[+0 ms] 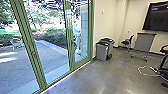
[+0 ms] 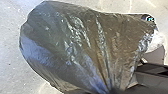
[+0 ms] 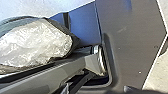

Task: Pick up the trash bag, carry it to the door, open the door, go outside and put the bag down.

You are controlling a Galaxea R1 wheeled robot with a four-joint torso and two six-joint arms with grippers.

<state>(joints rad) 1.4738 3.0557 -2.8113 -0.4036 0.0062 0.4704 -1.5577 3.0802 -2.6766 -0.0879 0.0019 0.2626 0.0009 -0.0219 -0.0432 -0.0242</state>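
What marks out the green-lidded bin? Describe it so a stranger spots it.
Find the green-framed glass doors. Just right of them, by the wall, stands a grey bin. Yours is the second bin, behind it, set apart by its green lid.

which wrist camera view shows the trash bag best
The left wrist view: the trash bag looms large there, its dark, shiny plastic drawn together into folds. The right wrist view gives a partial look: a crumpled, whitish stretch with darker plastic around it, cut off by the picture's edge.
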